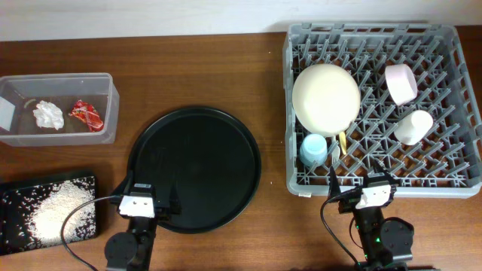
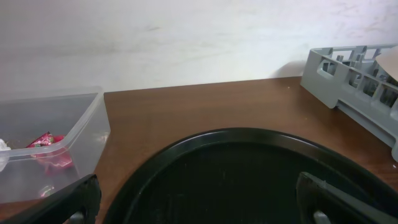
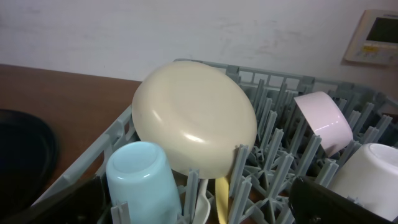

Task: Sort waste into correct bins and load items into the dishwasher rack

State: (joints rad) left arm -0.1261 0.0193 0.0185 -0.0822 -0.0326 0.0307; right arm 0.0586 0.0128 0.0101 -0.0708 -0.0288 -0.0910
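– Clear plastic tub point(image 1: 111, 105), far left?
– Yes, on the table point(image 1: 226, 68). White tissue point(image 1: 47, 114) and red wrapper point(image 1: 86, 115) lie in it, side by side, not touching. Black bin point(image 1: 9, 197) sits nearer the robot, rice grains point(image 1: 54, 209) heaped inside.
– Left pincer point(image 1: 148, 194)?
– Spread wide, nothing between the fingers, over the near rim of the round black tray point(image 1: 194, 150).
– Rack?
– Grey rack point(image 1: 376, 31), right of the tray. Cream plate point(image 1: 326, 95) on edge in the left part, blue cup point(image 1: 314, 149) mouth down just in front of it, white and yellow cutlery point(image 1: 341, 141) beside that cup. Pink bowl point(image 1: 401, 83) on edge further right, white cup point(image 1: 414, 126) near it.
– Right pincer point(image 1: 361, 184)?
– Wide too, holding nothing, at the rack's near wall.
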